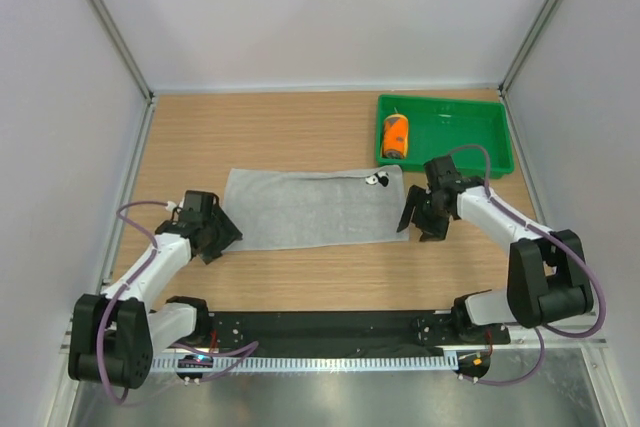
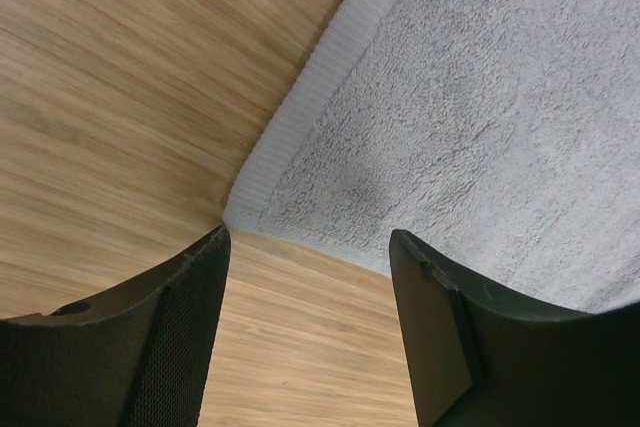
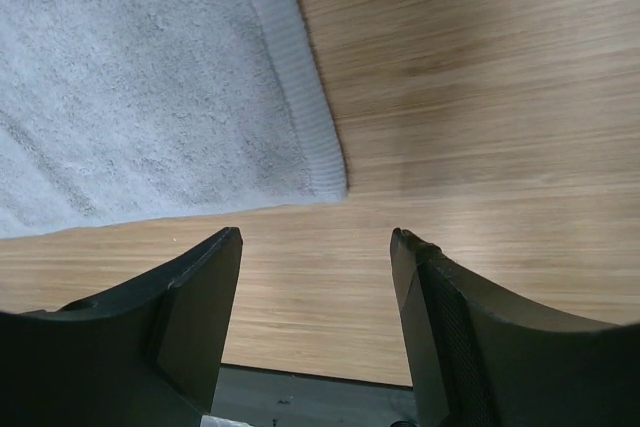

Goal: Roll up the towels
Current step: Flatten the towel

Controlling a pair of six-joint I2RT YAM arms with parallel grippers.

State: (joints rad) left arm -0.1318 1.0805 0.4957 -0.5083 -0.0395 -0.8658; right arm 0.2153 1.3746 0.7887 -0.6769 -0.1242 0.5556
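Note:
The light grey towel (image 1: 315,207) lies spread flat on the wooden table. The orange towel (image 1: 396,135) lies rolled up in the green tray (image 1: 470,147). My left gripper (image 1: 222,239) is open and empty just off the grey towel's near left corner (image 2: 250,209). My right gripper (image 1: 418,222) is open and empty just off its near right corner (image 3: 325,182). In the left wrist view the gripper (image 2: 308,239) frames bare wood below the corner. In the right wrist view the gripper (image 3: 317,237) also frames bare wood.
A small black-and-white tag or loop (image 1: 377,181) sits at the grey towel's far right corner. White walls enclose the table on three sides. A black base strip (image 1: 320,332) runs along the near edge.

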